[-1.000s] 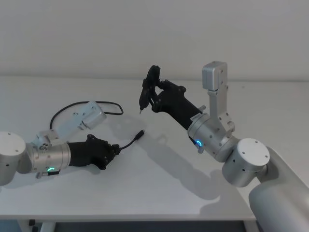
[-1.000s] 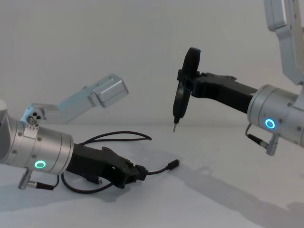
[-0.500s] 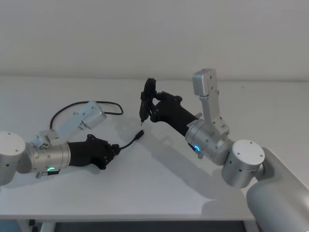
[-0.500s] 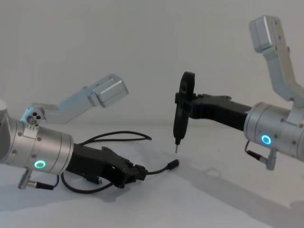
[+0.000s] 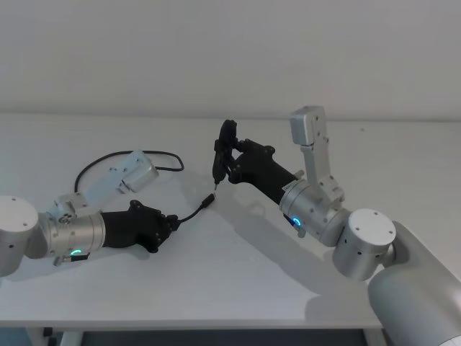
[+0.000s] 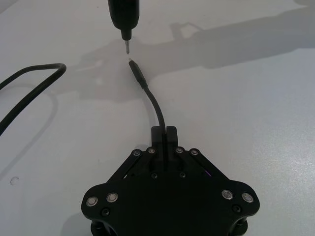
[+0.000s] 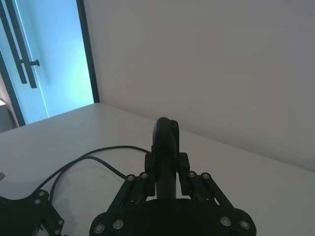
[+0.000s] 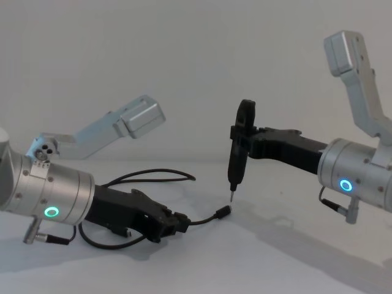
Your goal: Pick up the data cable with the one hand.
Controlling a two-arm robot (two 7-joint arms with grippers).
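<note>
— A white table (image 5: pixel 238 281) spreads out under both my arms, and a plain pale wall (image 5: pixel 230 50) rises behind it.

— Where is your left gripper?

— My left gripper (image 6: pixel 164 132) sits low over the table. Its fingers (image 6: pixel 157 135) are pinched together on the data cable (image 6: pixel 156 105), and the cord comes straight out ahead from between the fingertips.

— Where does the cord go from there?

— A short stretch curves forward and ends in a small plug (image 6: pixel 136 69), a little way ahead of the fingertips. I cannot tell whether that plug rests on the table or hangs just off it.

— And the rest of the cord?

— It runs back under my wrist in a loose loop. From there it sweeps out past the far side of the gripper in a long curve that lies on the table.

— What is beyond the plug?

— Just past it, the thin tip of a pin-tipped tool (image 8: pixel 236 156) points down at the table. The tip is very near the plug's end, with a small gap between them. My right gripper (image 7: pixel 166 160) reaches in from the opposite side. It is clamped around the tool's black body and holds it nearly upright.

— Anything farther off?

— Well beyond the right gripper and past the table's edge stands a glazed door (image 7: pixel 54 64) with a dark frame.
</note>
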